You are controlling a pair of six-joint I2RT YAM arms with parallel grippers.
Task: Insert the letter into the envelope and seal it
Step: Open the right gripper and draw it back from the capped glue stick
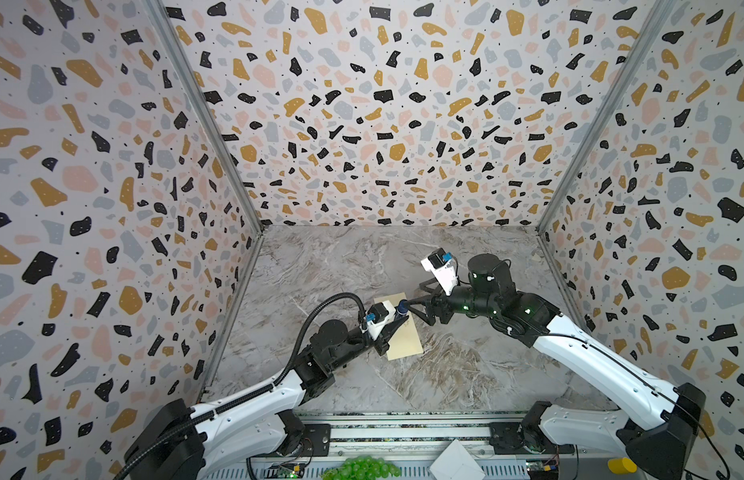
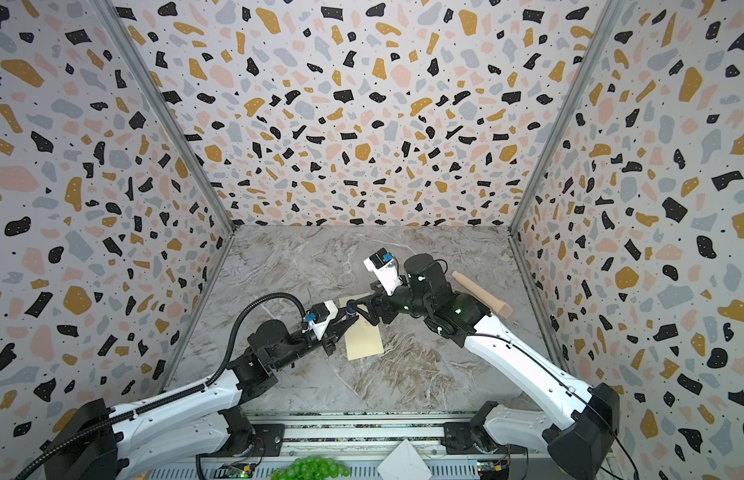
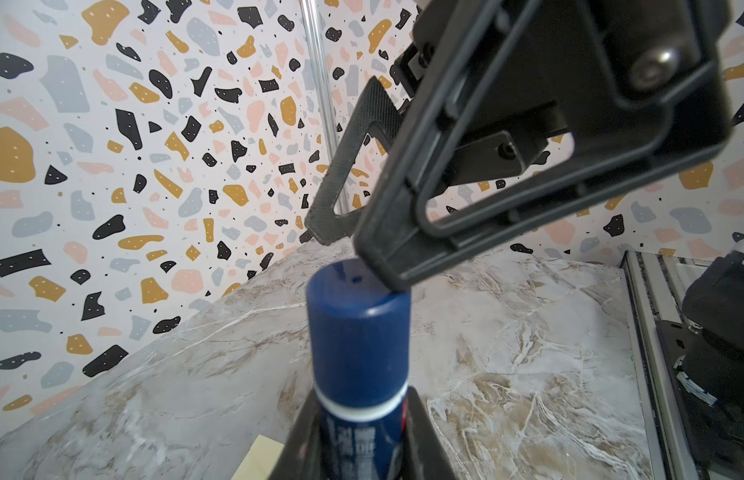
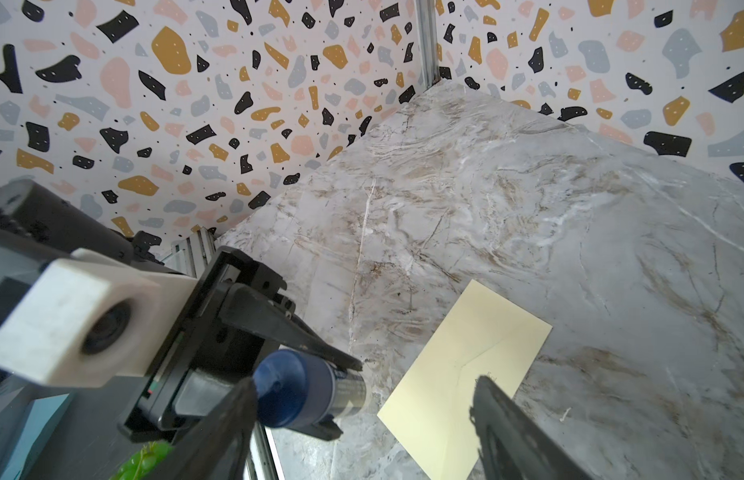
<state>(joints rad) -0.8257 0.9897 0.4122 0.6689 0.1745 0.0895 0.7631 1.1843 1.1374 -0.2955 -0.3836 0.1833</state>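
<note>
While clenching the blue glue stick point(image 3: 357, 345) by its body in the left gripper point(image 3: 357, 440), high above the envelope point(image 4: 465, 365), appears to be readying the sealing step, cap not yet off. Points the capped end toward the right gripper point(image 4: 364, 380), spread wide and grasping nothing. Places the cap close against 1 finger point(image 4: 233, 415) rather than midway between the 2. Calls next, most likely, for centring those fingers on the cap, closing squarely, then pulling straight along the stick's axis against a tight left grip to avoid slipping. Finds the envelope lying flat on the marble table point(image 4: 528, 187), directly beneath both grippers, flap seemingly folded down along a faint V crease. Shows no letter around the envelope; presumably tucked inside already, though impossible to confirm. Cannot tell a stuck flap from a merely folded one, so may need lifting before any gluing. Covers the envelope's far end with the 2 grippers in both top views, and cuts off 1 envelope corner behind a dark finger in the right wrist view. Leaves the stick's label print too blurred to read.
</note>
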